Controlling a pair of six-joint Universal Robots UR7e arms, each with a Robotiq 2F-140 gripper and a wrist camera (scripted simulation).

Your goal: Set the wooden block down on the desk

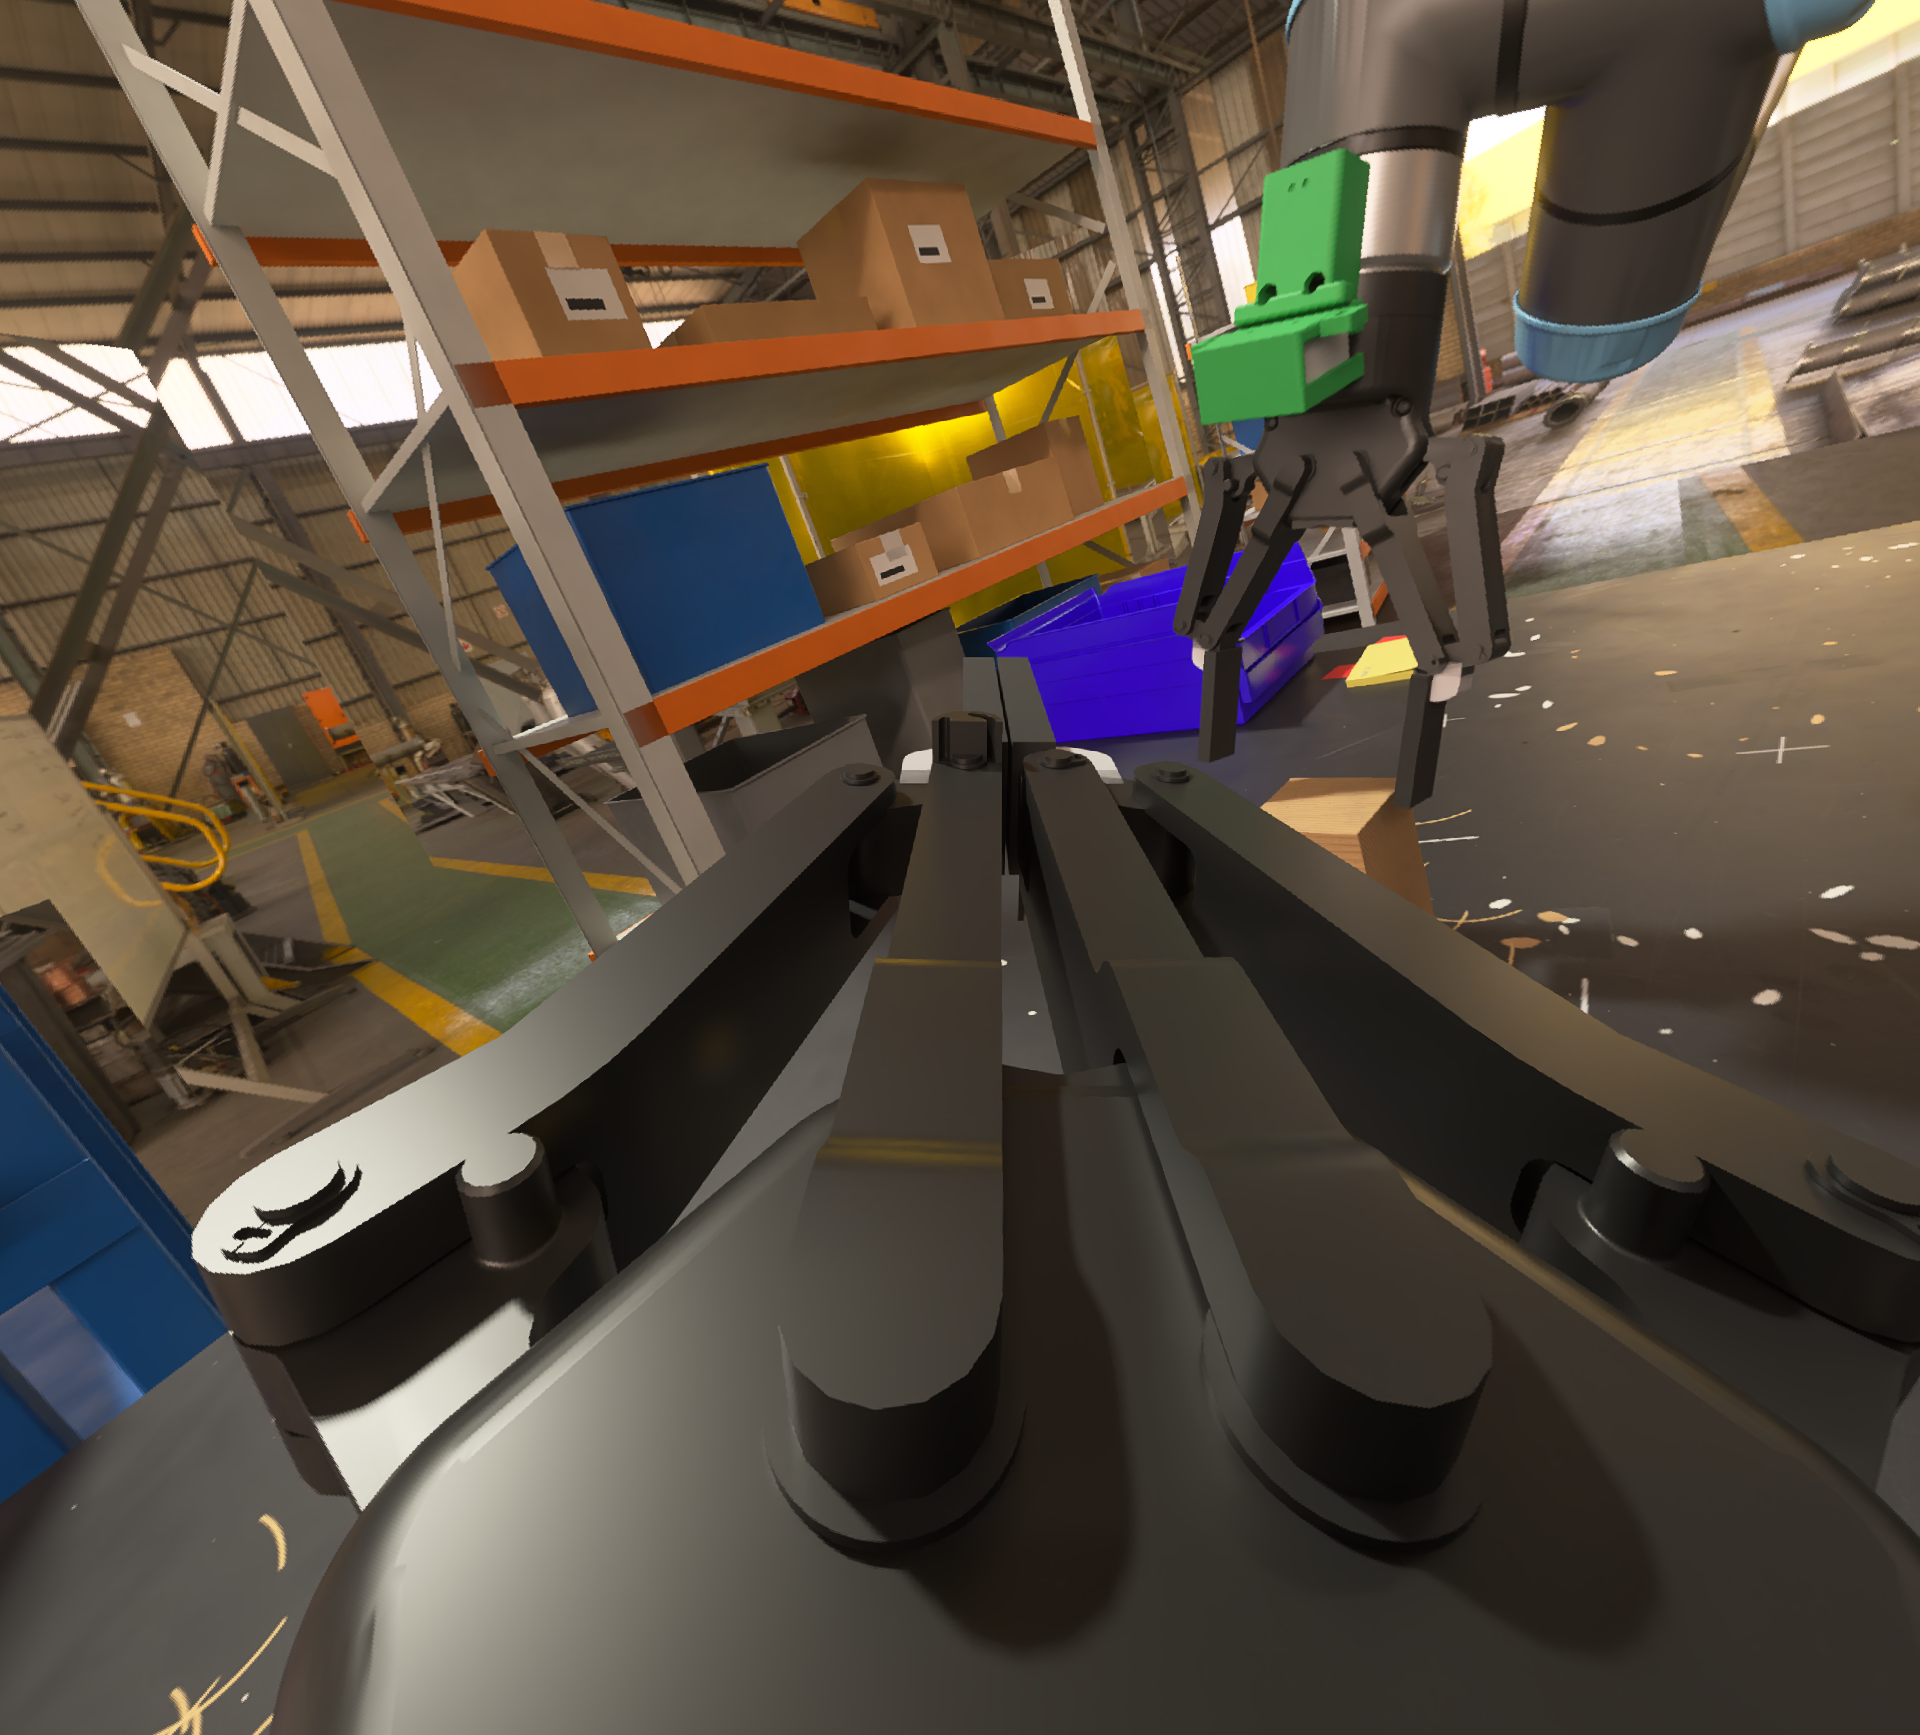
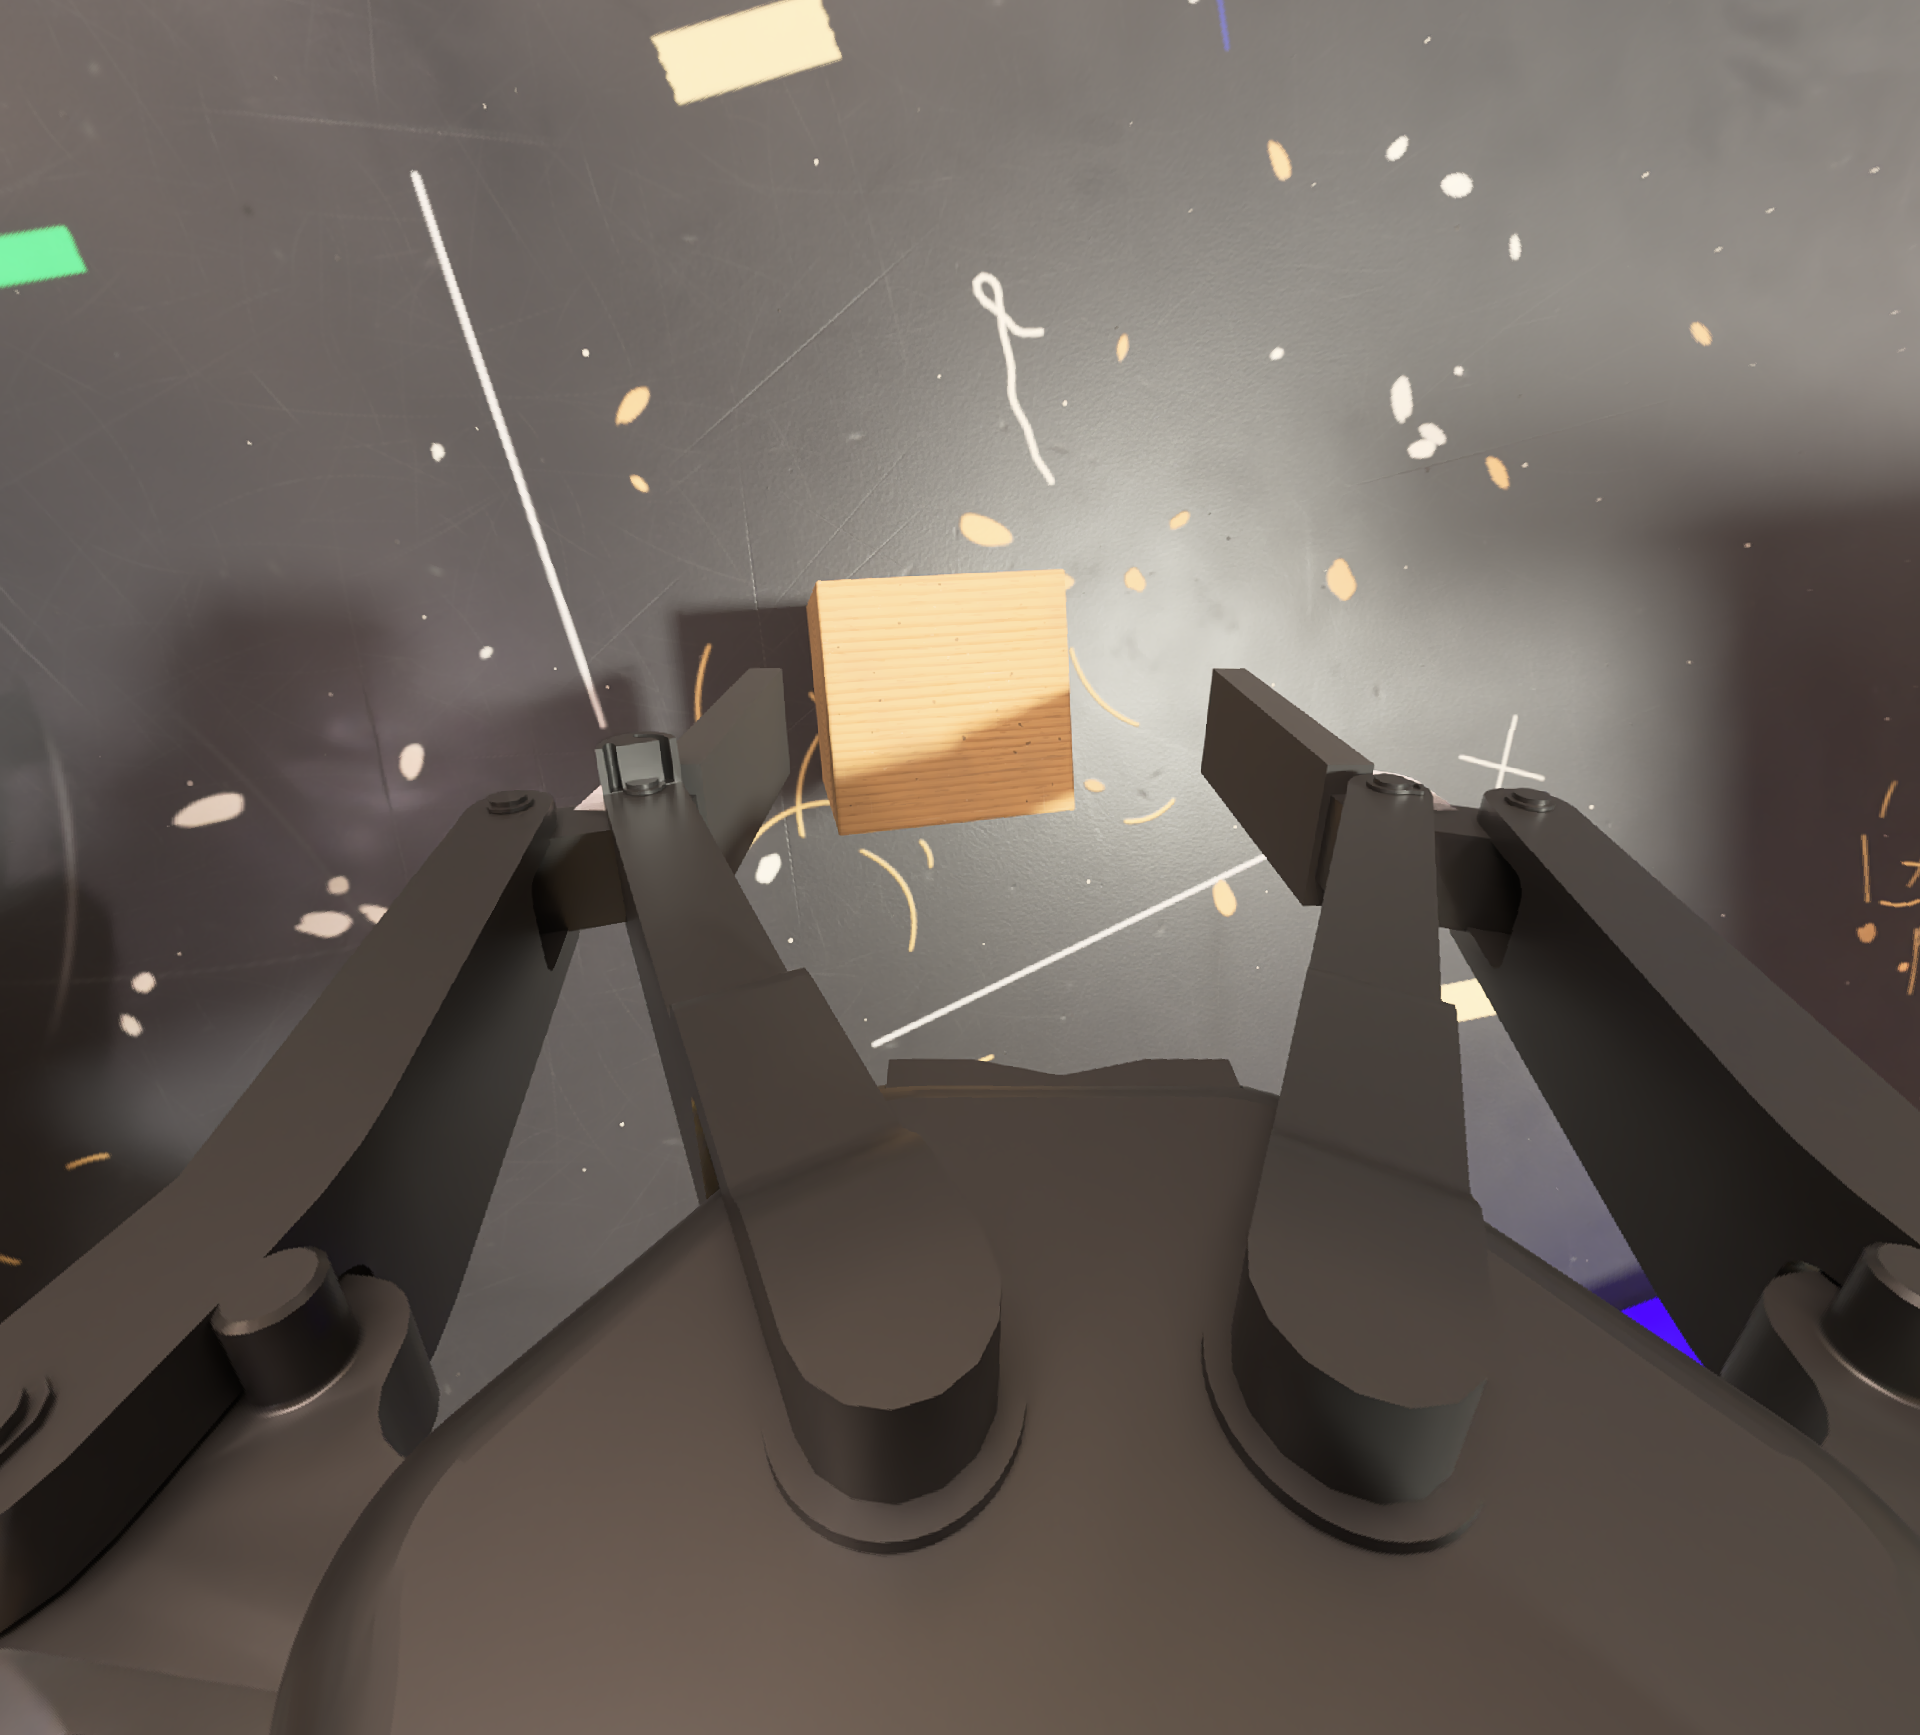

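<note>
So the wooden block (image 2: 940, 698) looks to be sitting flat on the dark, paint-speckled desk (image 2: 1351, 75), well in from any desk edge these views show. The right tool (image 2: 997, 750) hangs above it with its jaws spread wide, one finger on each side and neither touching wood. The left tool (image 1: 1003, 771) is pinched closed on nothing, off to the side. I'd call the put-down basically done. To finish clean, lift the right tool straight up, no sideways drift, so a finger doesn't clip the block and scoot it.
</note>
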